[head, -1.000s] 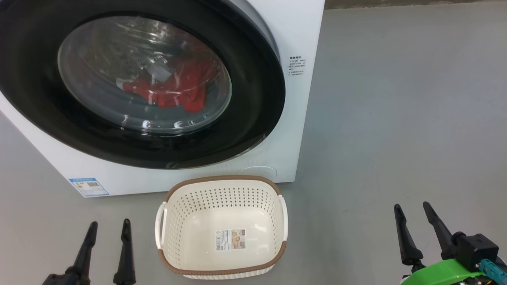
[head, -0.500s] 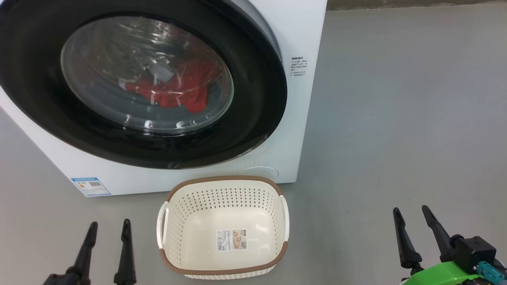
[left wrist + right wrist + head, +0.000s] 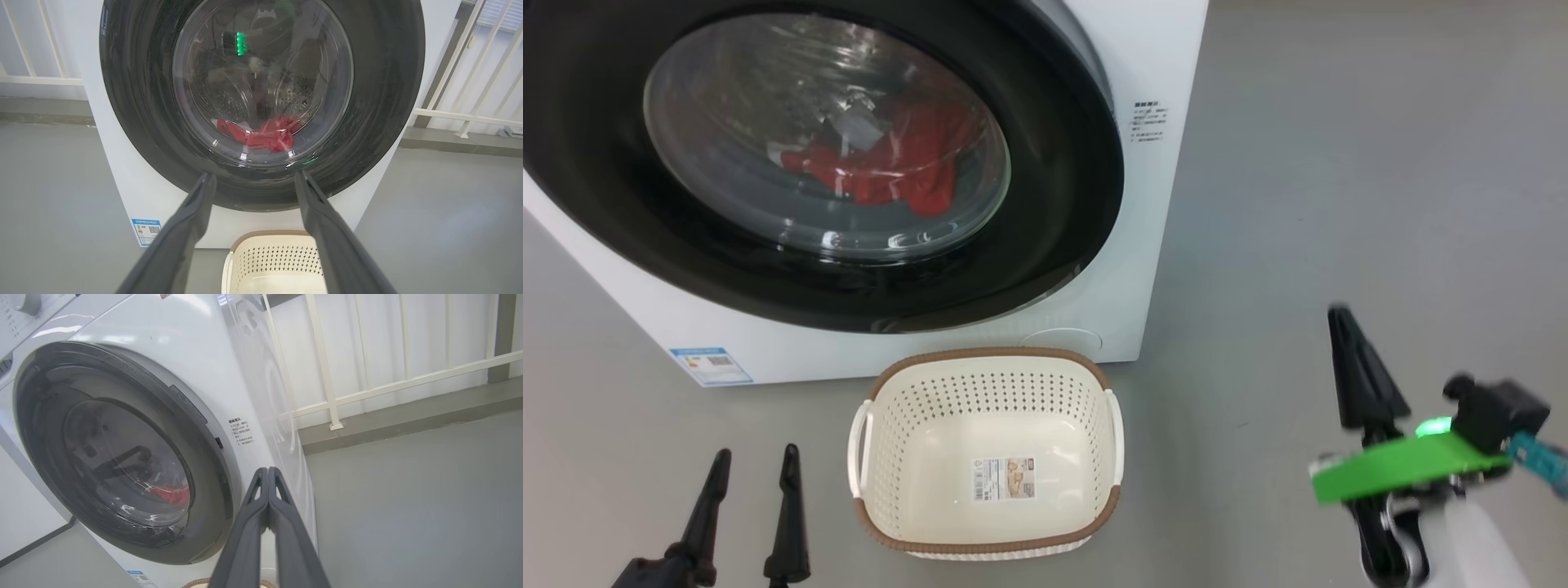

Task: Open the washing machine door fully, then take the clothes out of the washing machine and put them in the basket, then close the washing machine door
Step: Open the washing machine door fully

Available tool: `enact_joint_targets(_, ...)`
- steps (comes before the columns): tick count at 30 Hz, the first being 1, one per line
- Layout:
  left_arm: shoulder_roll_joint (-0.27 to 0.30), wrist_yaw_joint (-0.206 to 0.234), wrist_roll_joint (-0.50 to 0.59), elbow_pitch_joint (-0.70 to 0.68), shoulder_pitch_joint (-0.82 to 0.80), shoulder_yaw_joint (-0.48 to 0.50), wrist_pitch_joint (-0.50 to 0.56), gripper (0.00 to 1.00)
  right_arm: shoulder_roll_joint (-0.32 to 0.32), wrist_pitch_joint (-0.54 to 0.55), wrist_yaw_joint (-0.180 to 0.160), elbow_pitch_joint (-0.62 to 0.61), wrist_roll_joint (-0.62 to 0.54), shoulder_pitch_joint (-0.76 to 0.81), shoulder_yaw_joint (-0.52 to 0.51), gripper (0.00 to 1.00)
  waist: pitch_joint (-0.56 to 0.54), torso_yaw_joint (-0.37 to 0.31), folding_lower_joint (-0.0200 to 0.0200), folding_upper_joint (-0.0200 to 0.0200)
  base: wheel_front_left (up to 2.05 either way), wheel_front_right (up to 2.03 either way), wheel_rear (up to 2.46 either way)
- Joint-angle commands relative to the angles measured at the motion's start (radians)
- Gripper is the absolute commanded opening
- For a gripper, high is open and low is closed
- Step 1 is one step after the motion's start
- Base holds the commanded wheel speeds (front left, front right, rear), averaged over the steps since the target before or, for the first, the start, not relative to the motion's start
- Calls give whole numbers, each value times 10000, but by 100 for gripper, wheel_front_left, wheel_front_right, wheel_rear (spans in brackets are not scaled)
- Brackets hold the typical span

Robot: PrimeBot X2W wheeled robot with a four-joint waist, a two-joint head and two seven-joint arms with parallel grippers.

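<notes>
The washing machine [image 3: 1152, 57] stands ahead with its black-rimmed round door [image 3: 1054, 204] closed against the front. Red clothes [image 3: 890, 167] lie inside the drum behind the glass, also seen as red clothes [image 3: 261, 134] in the left wrist view. The cream basket [image 3: 988, 523] sits on the floor before the machine, with nothing but a sticker inside. My left gripper [image 3: 752, 465] rests open at the lower left, fingers apart. My right gripper [image 3: 1343, 322] is raised at the right, fingers pressed together on nothing, and points at the machine's right front corner [image 3: 267, 469].
Grey floor [image 3: 1339, 204] spreads to the right of the machine. A white railing [image 3: 408, 381] and a low curb run behind it. A blue label [image 3: 711, 365] marks the machine's lower front.
My right gripper has shut and risen toward the machine's right side. The head camera has shifted slightly. The left gripper has stayed put.
</notes>
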Motion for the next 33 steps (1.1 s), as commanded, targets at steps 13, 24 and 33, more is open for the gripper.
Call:
enact_joint_targets(13, 160, -3, -135, -258, -922, -94, -122, 100, -405, -122, -11, 824, 2470, -3540, 904, 0, 572, 806, 0, -1, 0, 0, 0)
enact_joint_targets(24, 160, -98, -143, -298, -1303, -206, -122, 100, -1183, -122, -11, 2031, 4171, -5650, 1632, 0, 1032, 1278, 0, -1, 0, 0, 0)
enact_joint_targets(33, 160, -172, -217, -287, -1543, -288, -122, 100, -1980, 445, -11, 3383, 6614, -7132, 3303, 0, 1440, 1633, 0, -1, 0, 0, 0)
